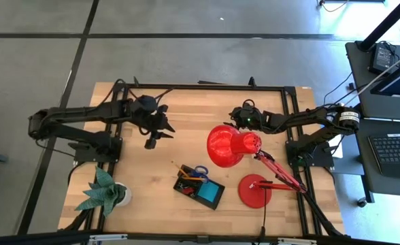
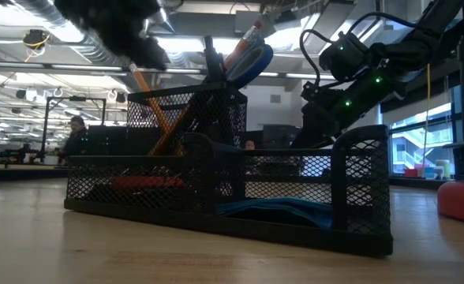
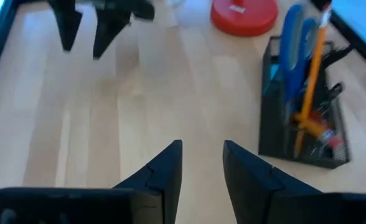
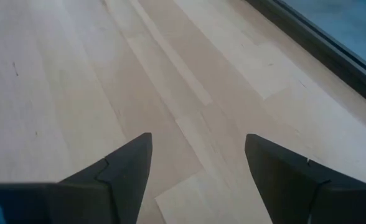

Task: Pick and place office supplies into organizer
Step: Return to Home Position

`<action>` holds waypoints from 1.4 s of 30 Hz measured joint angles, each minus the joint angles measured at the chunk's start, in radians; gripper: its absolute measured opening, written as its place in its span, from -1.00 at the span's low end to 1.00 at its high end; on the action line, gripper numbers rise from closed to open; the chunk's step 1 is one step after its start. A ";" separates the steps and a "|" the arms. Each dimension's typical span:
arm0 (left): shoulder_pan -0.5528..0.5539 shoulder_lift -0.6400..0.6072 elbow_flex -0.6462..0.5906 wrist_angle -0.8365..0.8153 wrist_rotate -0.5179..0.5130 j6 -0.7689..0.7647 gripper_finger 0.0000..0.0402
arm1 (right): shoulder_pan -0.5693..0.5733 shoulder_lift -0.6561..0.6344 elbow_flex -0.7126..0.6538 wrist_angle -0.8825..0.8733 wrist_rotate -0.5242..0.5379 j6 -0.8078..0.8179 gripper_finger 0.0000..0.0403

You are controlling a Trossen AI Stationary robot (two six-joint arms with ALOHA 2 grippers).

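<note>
The black mesh organizer [image 1: 198,187] stands on the table near the near edge. It holds a blue sticky-note pad [image 1: 209,192], blue-handled scissors [image 3: 293,43] and wooden pencils [image 3: 310,81] standing upright in its tall cup. Something red [image 2: 137,181] lies low in one compartment. My left gripper [image 3: 201,152] is open above bare wood, toward the far left of the organizer [image 3: 301,106]. My right gripper [image 4: 198,146] is open over bare table, behind the lamp shade. Neither holds anything.
A red desk lamp has its shade [image 1: 230,144] just in front of the right gripper and its round base [image 1: 254,190] right of the organizer. A green paper plant [image 1: 105,190] stands at the near left corner. Bare wood lies under both grippers.
</note>
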 joint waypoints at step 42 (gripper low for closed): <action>0.773 -0.594 -0.533 0.414 0.496 -0.028 -0.75 | -0.166 -0.632 -0.527 0.435 -0.102 -0.066 0.29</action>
